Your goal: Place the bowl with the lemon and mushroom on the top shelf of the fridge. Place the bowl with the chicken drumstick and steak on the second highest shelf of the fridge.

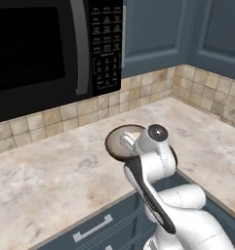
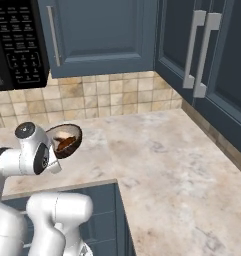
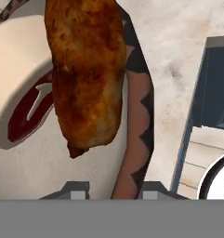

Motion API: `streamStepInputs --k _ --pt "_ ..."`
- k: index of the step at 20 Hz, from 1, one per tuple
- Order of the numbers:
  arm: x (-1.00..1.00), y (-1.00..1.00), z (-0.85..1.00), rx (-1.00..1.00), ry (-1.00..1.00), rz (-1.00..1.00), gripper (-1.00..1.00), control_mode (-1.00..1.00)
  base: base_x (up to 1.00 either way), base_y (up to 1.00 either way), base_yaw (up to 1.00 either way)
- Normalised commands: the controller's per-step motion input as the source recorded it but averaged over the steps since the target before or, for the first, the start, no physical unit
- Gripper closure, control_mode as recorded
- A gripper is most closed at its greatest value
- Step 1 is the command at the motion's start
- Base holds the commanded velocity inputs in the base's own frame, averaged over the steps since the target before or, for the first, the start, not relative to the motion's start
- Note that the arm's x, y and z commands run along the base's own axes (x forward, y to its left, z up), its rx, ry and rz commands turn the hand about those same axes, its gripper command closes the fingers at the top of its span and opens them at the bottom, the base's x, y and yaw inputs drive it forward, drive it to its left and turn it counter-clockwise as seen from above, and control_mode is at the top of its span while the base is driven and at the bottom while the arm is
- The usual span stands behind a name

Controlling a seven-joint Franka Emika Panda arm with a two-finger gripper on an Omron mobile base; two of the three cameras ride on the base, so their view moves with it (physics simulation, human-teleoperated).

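Gripper (image 3: 111,193) clamped on rim of small dark-brown patterned bowl with cream inside (image 3: 140,116), held just above beige marbled counter (image 1: 50,171).
Browned chicken drumstick (image 3: 85,74) lies in the bowl, long axis running from the gripper toward the far rim, narrow end nearest the finger tips; dark red steak with white fat streak (image 3: 29,114) lies flat beside it on the bowl floor. Bowl is held upright near the counter's front edge, ahead of black microwave (image 1: 50,49), above blue drawer fronts (image 1: 97,227).
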Motion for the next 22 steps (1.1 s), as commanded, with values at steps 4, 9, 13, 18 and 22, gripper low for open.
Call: streamStepInputs --k 4,9,13,18,22 --pt "-0.73 0.00 0.94 0.06 -0.12 -0.19 1.00 -1.00 0.00 0.00 0.00" --pt "-0.62 0.00 1.00 0.08 0.00 -0.05 1.00 -1.00 0.00 0.00 0.00" --pt "-0.48 -0.02 0.98 0.11 0.04 0.01 1.00 -1.00 0.00 0.00 0.00" --pt "-0.19 -0.01 0.36 0.13 0.02 0.10 1.00 -1.00 0.00 0.00 0.00" --pt "0.00 0.00 0.00 0.00 0.00 0.00 1.00 -1.00 0.00 0.00 0.00"
